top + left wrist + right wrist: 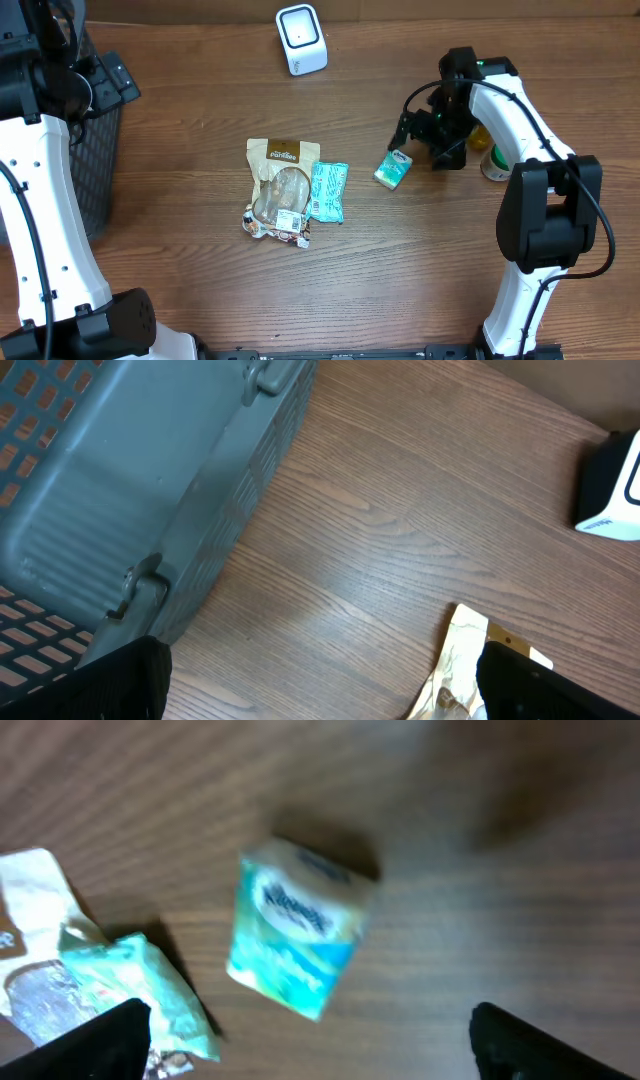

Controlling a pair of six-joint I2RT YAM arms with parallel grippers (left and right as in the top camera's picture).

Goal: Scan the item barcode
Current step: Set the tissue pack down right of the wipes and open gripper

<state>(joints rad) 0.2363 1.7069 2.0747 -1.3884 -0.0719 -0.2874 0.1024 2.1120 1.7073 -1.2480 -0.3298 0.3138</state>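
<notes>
On the far left, the basket [100, 170] stands by the left tool [320, 675], whose fingers are wide apart and hold nothing. In the middle lie a pouch [278, 190] and a packet [327, 190], touching. The scanner [301, 38] stands at the back. To the right, the box [394, 170] lies crooked on the surface [200, 90], and no tool touches it. The right tool [410, 135] hangs just beside it, fingers apart and empty. The close view is blurry, so I cannot find the barcode; it may be underneath. I think the tool should pinch the box by its thin sides, keep its fingers off the barcode, and hold it steady facing the scanner.
</notes>
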